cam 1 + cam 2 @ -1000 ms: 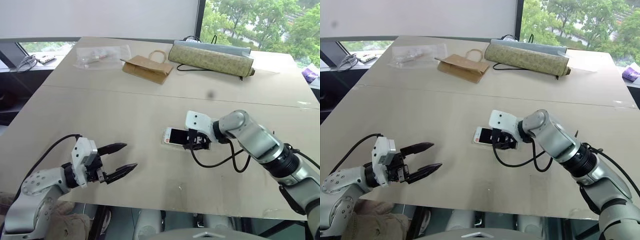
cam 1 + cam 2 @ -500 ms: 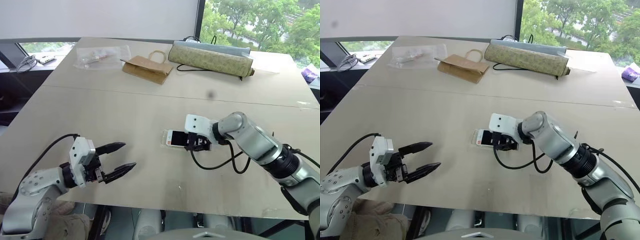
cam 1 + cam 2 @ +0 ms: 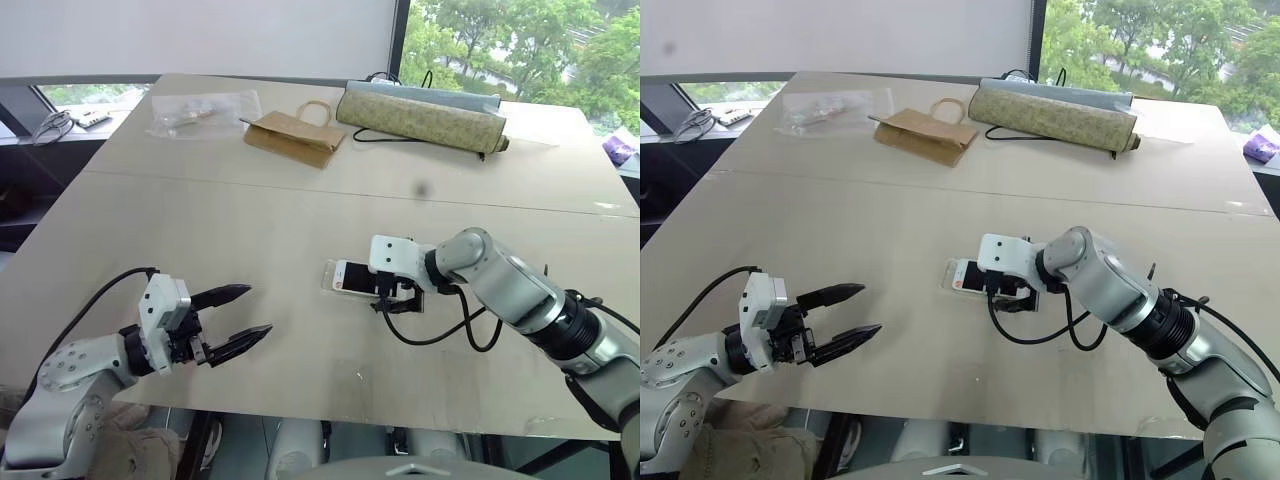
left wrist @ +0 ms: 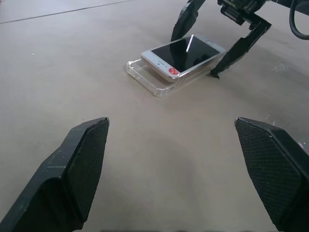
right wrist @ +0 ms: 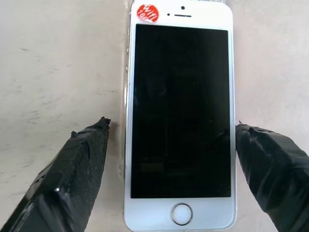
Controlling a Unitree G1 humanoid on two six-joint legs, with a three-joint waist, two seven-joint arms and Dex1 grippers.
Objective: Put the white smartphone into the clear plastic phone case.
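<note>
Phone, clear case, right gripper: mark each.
white smartphone (image 5: 181, 111), right wrist view, middle of the black screen.
clear plastic phone case (image 4: 145, 79), left wrist view, exposed near edge.
right gripper (image 4: 219, 43), left wrist view, between its fingers.

My left hand (image 4: 171, 179) hangs low over the bench (image 4: 58, 53), fingers (image 4: 82, 164) spread wide, nothing between them. Ahead: white smartphone (image 4: 183, 55), screen up, red sticker at its near end, lying on the clear plastic phone case (image 4: 145, 79), slightly askew. My right hand (image 4: 219, 46) straddles the phone's far end, fingers apart.
</note>
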